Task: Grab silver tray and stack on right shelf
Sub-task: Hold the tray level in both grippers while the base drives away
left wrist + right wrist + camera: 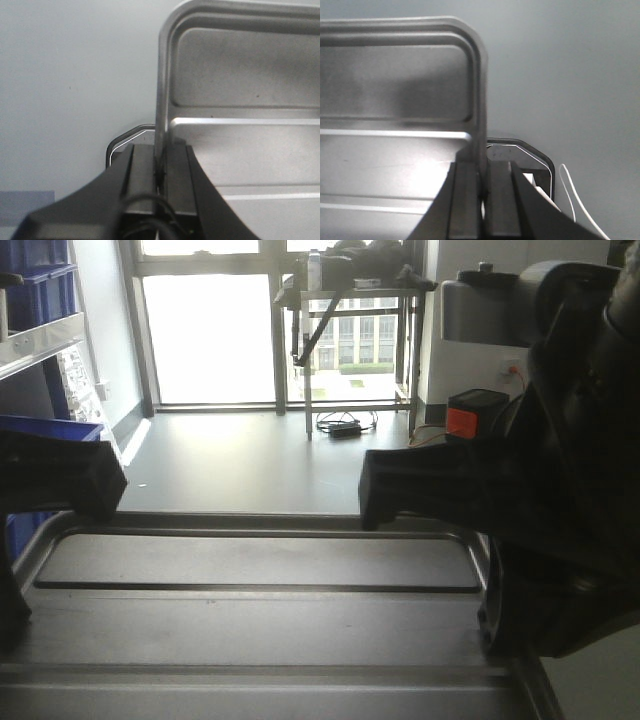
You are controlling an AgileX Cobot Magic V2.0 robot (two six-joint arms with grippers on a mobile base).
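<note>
1. Holds tray [260, 625] level in the air, over grey floor [250, 455].
2. Clamped on its left rim with left gripper [161, 167].
3. Clamped on its right rim with right gripper [482, 172].

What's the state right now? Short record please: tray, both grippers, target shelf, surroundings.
tray: shallow rectangular silver metal tray with raised ribs, roughly level, grey floor showing beyond it
left gripper: jaws shut on the tray's left rim
right gripper: jaws shut on the tray's right rim
right shelf: not in view
surroundings: blue plastic bins at left; steel-frame table by the bright window
stage: tray gripped on both sides, not yet on a shelf
</note>
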